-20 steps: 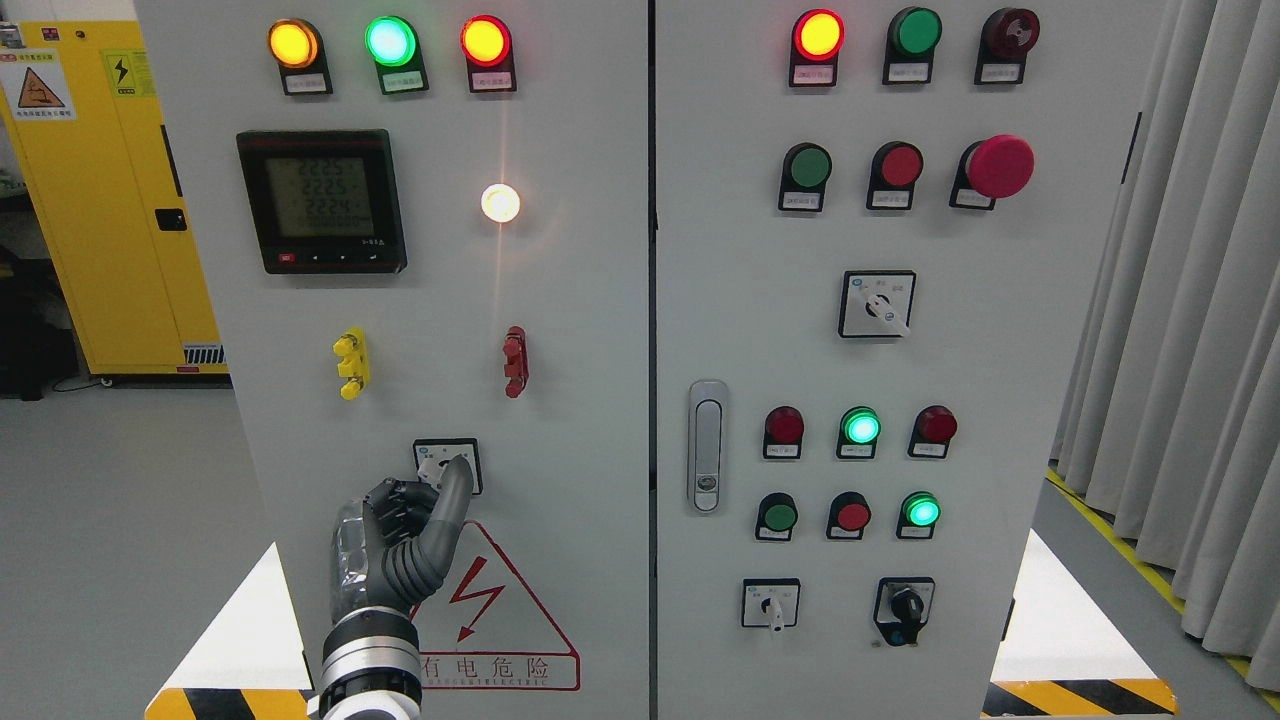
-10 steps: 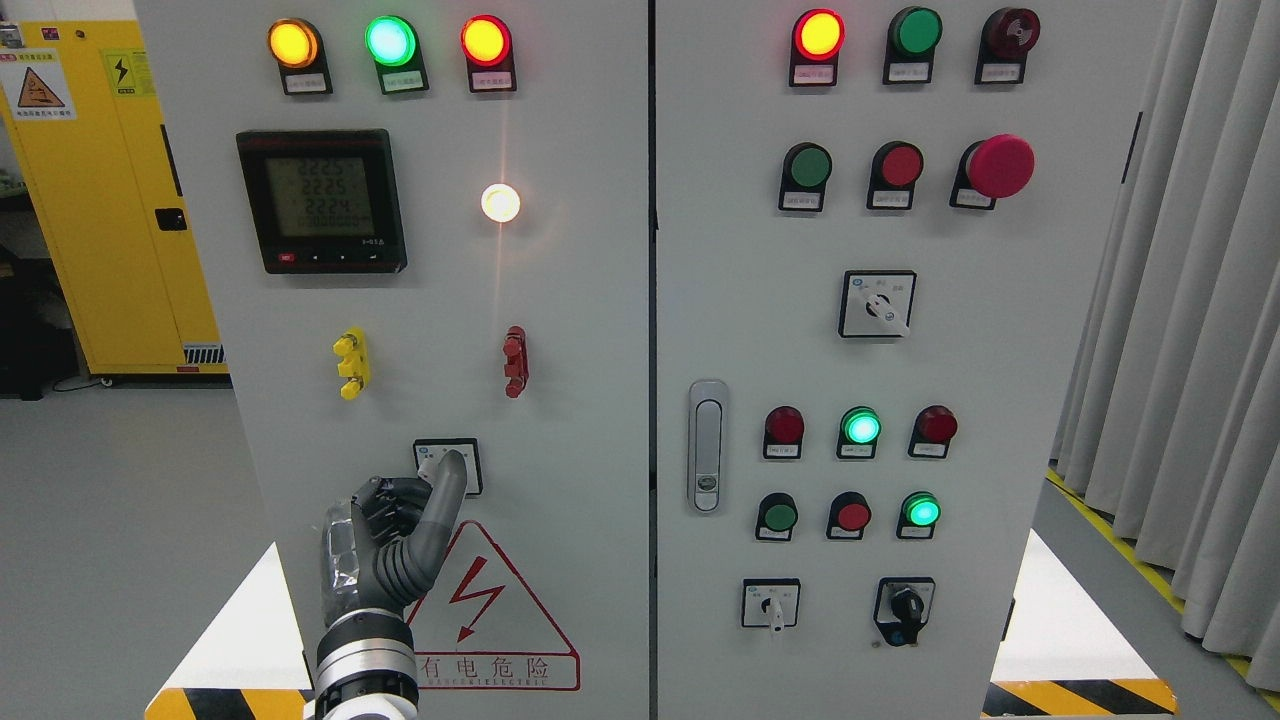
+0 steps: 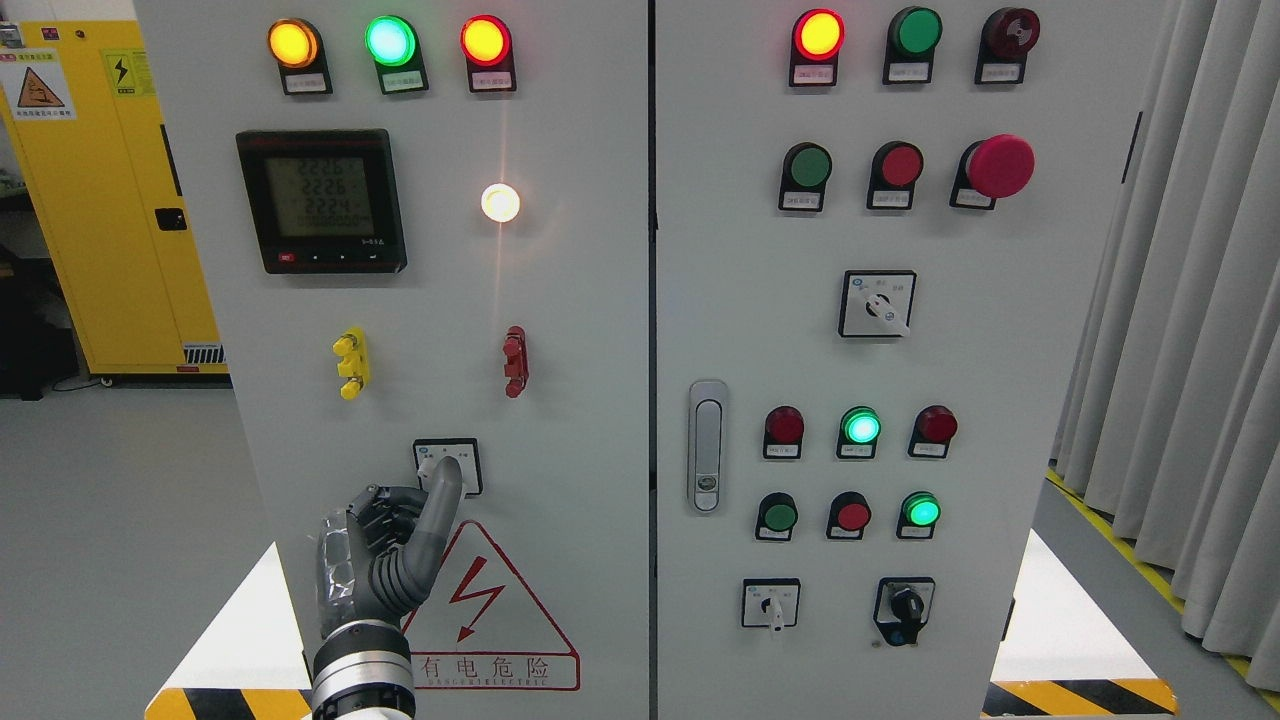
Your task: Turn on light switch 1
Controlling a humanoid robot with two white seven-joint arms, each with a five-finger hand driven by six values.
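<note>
A tall grey cabinet (image 3: 560,330) with two doors fills most of the view, with a yellow cabinet (image 3: 95,200) standing behind it at the left, grey curtains (image 3: 1190,330) hanging at the right, and a grey floor marked by yellow-and-black striped tape (image 3: 1080,695). On the left door, a row of lit lamps is set at the top, a dark meter (image 3: 322,200) is mounted below it, and a white lamp (image 3: 500,203) is seen glowing to the meter's right. The light switch (image 3: 448,465) is set low on the left door, just above a red warning triangle (image 3: 480,600). The left hand (image 3: 390,555) is raised from the bottom edge, with one finger (image 3: 440,510) stretched upward so that its tip is laid against the switch, while the other fingers are curled in and nothing is grasped. The switch's knob is covered by the fingertip, so its setting cannot be made out. The small labels beneath the lamps and buttons are too fine to be read, and the forearm is cut off by the bottom edge.
</note>
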